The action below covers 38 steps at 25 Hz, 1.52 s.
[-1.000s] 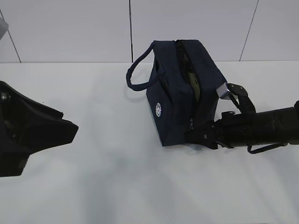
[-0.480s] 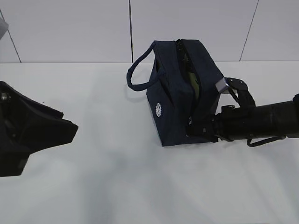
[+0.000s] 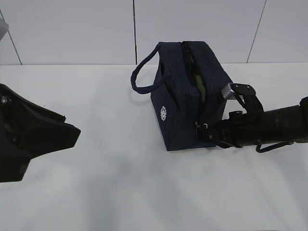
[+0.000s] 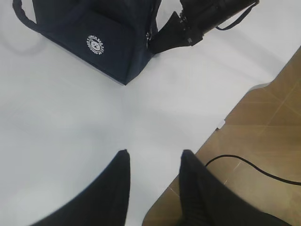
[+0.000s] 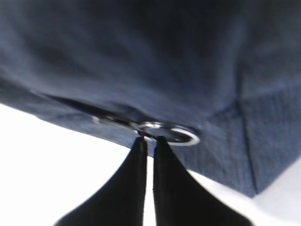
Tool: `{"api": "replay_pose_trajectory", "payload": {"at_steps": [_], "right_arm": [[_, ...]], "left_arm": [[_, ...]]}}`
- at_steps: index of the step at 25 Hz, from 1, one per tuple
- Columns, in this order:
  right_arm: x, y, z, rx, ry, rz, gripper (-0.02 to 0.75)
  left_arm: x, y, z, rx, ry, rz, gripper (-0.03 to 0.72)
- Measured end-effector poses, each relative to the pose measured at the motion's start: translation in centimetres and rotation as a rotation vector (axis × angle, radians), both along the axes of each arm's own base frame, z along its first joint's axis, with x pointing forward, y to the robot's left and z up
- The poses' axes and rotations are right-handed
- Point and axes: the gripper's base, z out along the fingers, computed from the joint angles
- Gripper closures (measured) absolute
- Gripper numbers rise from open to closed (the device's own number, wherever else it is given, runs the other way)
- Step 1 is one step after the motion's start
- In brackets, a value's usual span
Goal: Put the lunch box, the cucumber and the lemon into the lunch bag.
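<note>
Lunch bag [image 3: 180, 103] upright, long axis receding; right claw [image 5: 146, 140] pinched on zipper ring [image 5: 181, 135].

White table [image 3: 96, 192] under navy lunch bag [image 3: 175, 110]

Place: you're looking at a lab-style test bench.
Clues: bare white table [image 3: 120, 192], plain white panelled wall [image 3: 72, 29], loose cable [image 4: 254, 165] on wood-pattern floor [image 4: 277, 117].

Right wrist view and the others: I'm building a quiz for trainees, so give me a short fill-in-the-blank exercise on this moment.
1. The right claw is closed at the zipper's metal ____ pull.
2. The boxy dark navy fabric lunch bag carries a small round ____ logo.
3. The left claw hangs ____ above the white table.

Missing: ring; white; open
</note>
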Motion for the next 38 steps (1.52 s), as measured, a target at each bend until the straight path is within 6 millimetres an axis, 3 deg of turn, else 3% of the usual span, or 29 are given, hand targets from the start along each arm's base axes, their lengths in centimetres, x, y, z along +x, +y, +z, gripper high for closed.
{"api": "replay_pose_trajectory", "payload": {"at_steps": [8,14,16,21,24,33,38], "right_arm": [[-0.3,0.0,-0.2,-0.036,-0.003,0.055,0.738],[-1.1,0.2,-0.6,-0.109,-0.019,0.203,0.728],[-1.3,0.2,-0.5,-0.097,-0.041,0.242,0.671],[-1.0,0.4,0.1,-0.037,-0.083,0.233,0.374],[-0.6,0.3,0.3,-0.012,-0.086,0.169,0.297],[-0.2,0.4,-0.8,0.040,-0.049,0.106,0.279],[-0.2,0.4,-0.9,0.065,-0.012,0.081,0.311]], "left_arm": [[0.0,0.0,0.0,0.000,0.000,0.000,0.445],[0.0,0.0,0.0,0.000,0.000,0.000,0.448],[0.0,0.0,0.0,0.000,0.000,0.000,0.449],[0.0,0.0,0.0,0.000,0.000,0.000,0.449],[0.0,0.0,0.0,0.000,0.000,0.000,0.449],[0.0,0.0,0.0,0.000,0.000,0.000,0.450],[0.0,0.0,0.0,0.000,0.000,0.000,0.450]]}}
